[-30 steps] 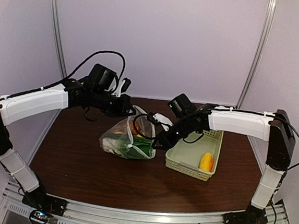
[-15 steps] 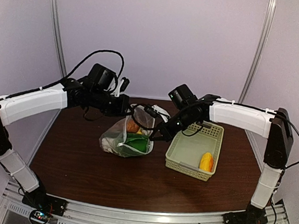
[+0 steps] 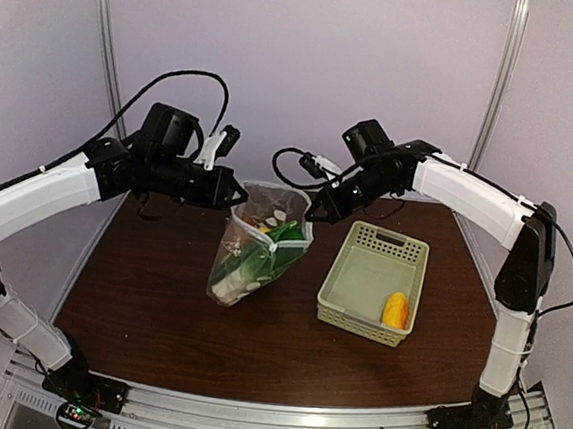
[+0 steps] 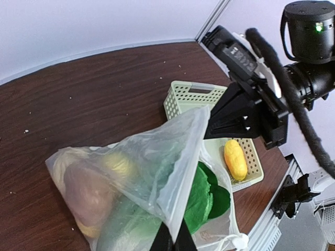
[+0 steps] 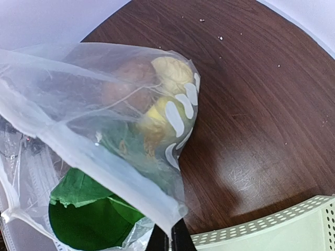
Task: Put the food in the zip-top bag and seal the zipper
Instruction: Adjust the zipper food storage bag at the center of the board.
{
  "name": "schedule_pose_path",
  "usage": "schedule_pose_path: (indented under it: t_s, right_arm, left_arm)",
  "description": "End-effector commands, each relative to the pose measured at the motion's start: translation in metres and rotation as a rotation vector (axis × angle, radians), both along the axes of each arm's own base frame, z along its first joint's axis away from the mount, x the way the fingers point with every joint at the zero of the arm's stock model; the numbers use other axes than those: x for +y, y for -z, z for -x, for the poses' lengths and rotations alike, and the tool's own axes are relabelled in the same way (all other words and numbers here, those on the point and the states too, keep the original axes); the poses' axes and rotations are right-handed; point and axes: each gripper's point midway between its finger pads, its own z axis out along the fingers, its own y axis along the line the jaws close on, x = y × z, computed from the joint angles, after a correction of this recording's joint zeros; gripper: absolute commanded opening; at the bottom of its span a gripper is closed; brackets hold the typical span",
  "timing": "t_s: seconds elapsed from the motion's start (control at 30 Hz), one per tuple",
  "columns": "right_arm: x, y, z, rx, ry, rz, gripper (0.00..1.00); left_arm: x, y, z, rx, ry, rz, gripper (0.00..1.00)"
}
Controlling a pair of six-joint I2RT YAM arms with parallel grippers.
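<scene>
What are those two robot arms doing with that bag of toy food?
Both arms hold up a clear dotted plastic bag between them: the left tool pinches one end of its top edge, the right tool the other. Toy fruits and vegetables are inside. One yellow toy piece lies in the pale green lattice basket beside it. Whether the bag is zipped shut, I cannot tell.

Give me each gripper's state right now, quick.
Left gripper: closed, pinching one mouth corner of the zip-top bag.
Right gripper: closed, pinching the bag's opposite mouth corner.
</scene>
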Motion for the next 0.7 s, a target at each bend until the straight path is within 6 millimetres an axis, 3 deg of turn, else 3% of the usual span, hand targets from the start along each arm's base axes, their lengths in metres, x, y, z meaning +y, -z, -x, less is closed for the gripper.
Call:
schedule_pose_path:
  t_s: [0.0,0.17,0.27,0.43,0.53,0.67]
  right_arm:
    - [0.005,-0.031,-0.003,-0.039,0.014,-0.049,0.01]
    - [0.008,-0.007,0.006,0.035,-0.029,-0.031,0.02]
    - [0.004,-0.012,0.006,-0.002,-0.018,-0.038,0.07]
    - [-0.001,-0.005,0.012,0.008,-0.048,0.000,0.33]
    - [-0.020,-0.011,0.009,-0.037,-0.033,0.027,0.45]
    - [-0.066,-0.008,0.002,-0.098,-0.016,0.108,0.55]
  left_arm:
    - [-0.011,-0.036,0.004,-0.093,0.058,0.119,0.00]
    - [-0.010,0.012,-0.009,0.020,0.005,0.000,0.00]
    - [-0.022,0.011,-0.007,0.044,0.051,0.032,0.00]
    - [-0.013,0.003,-0.017,0.000,-0.024,0.026,0.00]
    - [-0.013,0.007,-0.018,0.011,-0.024,0.007,0.00]
    - [-0.011,0.015,-0.018,0.027,-0.029,-0.011,0.00]
